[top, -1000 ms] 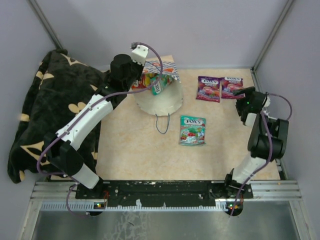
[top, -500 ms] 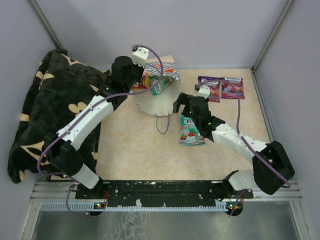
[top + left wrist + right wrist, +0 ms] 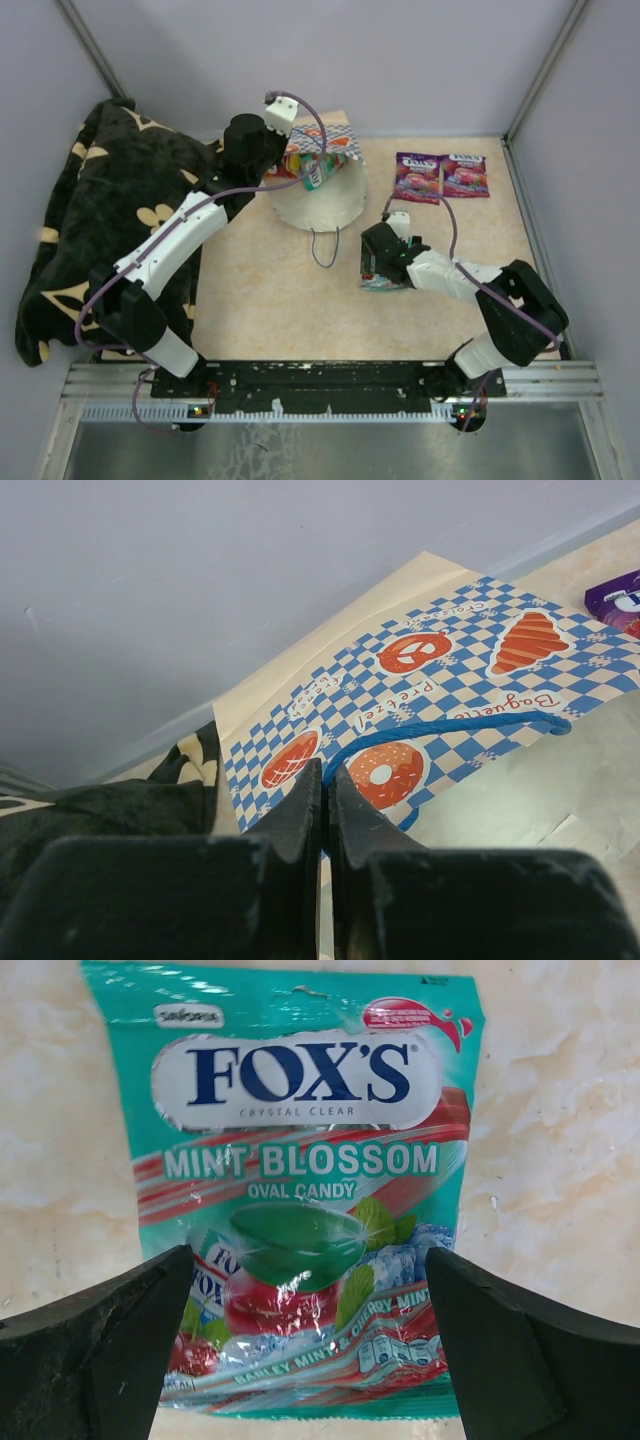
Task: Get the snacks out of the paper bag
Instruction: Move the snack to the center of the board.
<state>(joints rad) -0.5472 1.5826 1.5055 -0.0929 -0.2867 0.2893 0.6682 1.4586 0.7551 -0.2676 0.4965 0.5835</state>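
The paper bag (image 3: 325,200) lies tipped at the back of the table, its checkered band (image 3: 450,670) raised. My left gripper (image 3: 290,150) (image 3: 325,780) is shut on its blue string handle (image 3: 440,725). Colourful snacks (image 3: 308,168) show in the bag's mouth. A teal mint packet (image 3: 385,272) (image 3: 300,1150) lies flat on the table. My right gripper (image 3: 378,262) (image 3: 308,1260) hovers just over its lower half, open, one finger on each side. Two purple packets (image 3: 418,177) (image 3: 465,175) lie at the back right.
A black floral blanket (image 3: 90,230) is piled along the left side. The bag's second blue handle loop (image 3: 322,250) trails onto the table in front of the bag. Grey walls close the back and the sides.
My right arm has swung from the far right side in to the table's middle and come down over the teal packet, still open. The left arm and the bag have stayed put.
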